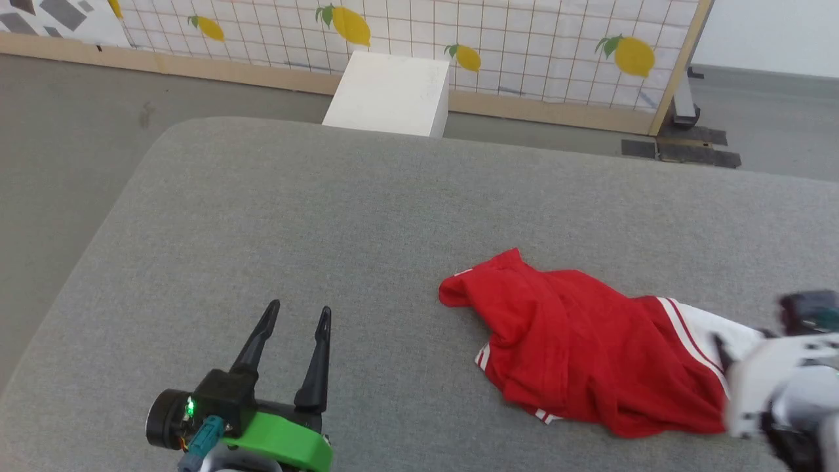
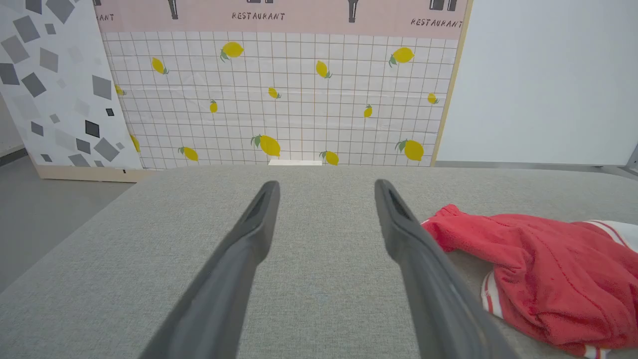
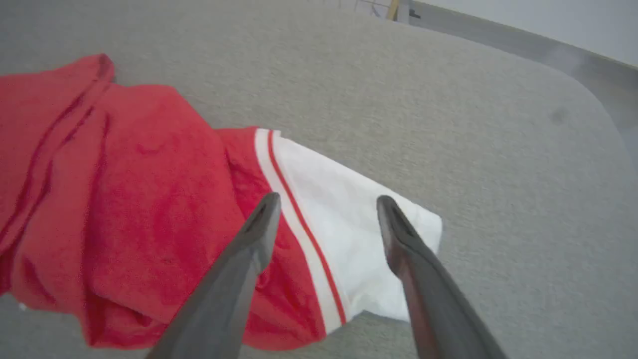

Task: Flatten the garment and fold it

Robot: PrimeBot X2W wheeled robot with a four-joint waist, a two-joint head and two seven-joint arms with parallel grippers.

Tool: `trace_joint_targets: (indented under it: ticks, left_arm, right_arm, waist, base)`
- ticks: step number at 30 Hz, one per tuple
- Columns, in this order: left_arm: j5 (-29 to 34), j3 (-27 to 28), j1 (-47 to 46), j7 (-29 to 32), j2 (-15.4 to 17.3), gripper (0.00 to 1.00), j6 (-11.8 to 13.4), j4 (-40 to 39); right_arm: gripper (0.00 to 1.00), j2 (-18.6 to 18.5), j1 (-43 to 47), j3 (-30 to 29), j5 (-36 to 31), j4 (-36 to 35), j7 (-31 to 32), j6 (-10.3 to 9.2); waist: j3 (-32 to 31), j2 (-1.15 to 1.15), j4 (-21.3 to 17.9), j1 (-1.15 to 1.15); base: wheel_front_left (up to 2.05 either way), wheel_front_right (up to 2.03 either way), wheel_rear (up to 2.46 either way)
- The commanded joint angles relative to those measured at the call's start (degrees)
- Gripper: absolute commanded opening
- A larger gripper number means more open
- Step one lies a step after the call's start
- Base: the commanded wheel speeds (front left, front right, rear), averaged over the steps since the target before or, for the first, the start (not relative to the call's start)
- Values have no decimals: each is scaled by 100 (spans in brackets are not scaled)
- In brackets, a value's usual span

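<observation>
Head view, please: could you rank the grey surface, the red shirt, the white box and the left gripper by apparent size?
1. grey surface
2. red shirt
3. left gripper
4. white box

I work in a staged test room: a printed lemon-tile backdrop panel (image 2: 299,99) reading "RESTAURANT" stands in a wooden frame (image 1: 557,113) on bare grey floor (image 1: 65,131) behind my fabric-covered table (image 1: 328,216).

A grey cloth-covered table (image 1: 262,216) with rounded corners carries one crumpled red garment (image 1: 577,341), its white sleeve outermost, lying toward the near right edge
</observation>
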Motion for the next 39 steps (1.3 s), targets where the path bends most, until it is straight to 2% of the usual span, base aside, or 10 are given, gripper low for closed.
trace_joint_targets:
  ticks: [1,4,7,14,20,21,22,26,30,39]
  left_arm:
    - [56,31,88,-26,-45,100,-34,20]
    - [77,14,57,-26,-75,100,-85,34]
    - [86,-25,-16,-26,-129,100,-118,35]
    - [86,-162,-180,-26,-244,100,-186,153]
    - [103,-149,-199,-26,-287,100,-211,214]
    - [107,-134,-199,-26,-292,100,-213,217]
    - [110,-118,-200,-26,-296,100,-214,221]
    - [133,-88,-230,-26,-310,100,-228,248]
    - [154,-53,-219,-26,-317,100,-246,286]
    - [158,64,-11,-26,-333,100,-270,300]
  right_arm:
    - [100,76,-44,234,163,-200,134,-10]
    - [100,181,-135,870,549,-620,653,-10]
    - [100,236,-351,1313,705,-674,1117,-10]
    - [100,242,-1016,1720,679,179,1736,-10]
    - [100,219,-1232,1723,449,851,1725,-10]
    - [13,251,-1237,1714,480,921,1694,-10]
    - [0,274,-1243,1712,498,964,1659,-10]
    - [0,276,-1283,1789,542,1014,1399,-10]
    - [0,247,-1279,1783,708,666,1107,-10]
    - [0,262,-225,1116,1281,-1256,915,-10]
  waist:
    - [-30,0,15,0]
    - [21,0,122,0]
    - [117,0,273,0]
    - [342,0,675,0]
    - [413,0,782,0]
    - [419,0,773,0]
    - [424,0,756,0]
    - [411,0,627,0]
    - [326,0,445,0]
    - [24,0,-78,0]
  base:
    - [0,0,0]
    - [0,0,0]
    - [0,0,0]
    - [0,0,0]
    - [0,0,0]
    - [0,0,0]
    - [0,0,0]
    - [0,0,0]
    - [0,0,0]
    - [0,0,0]
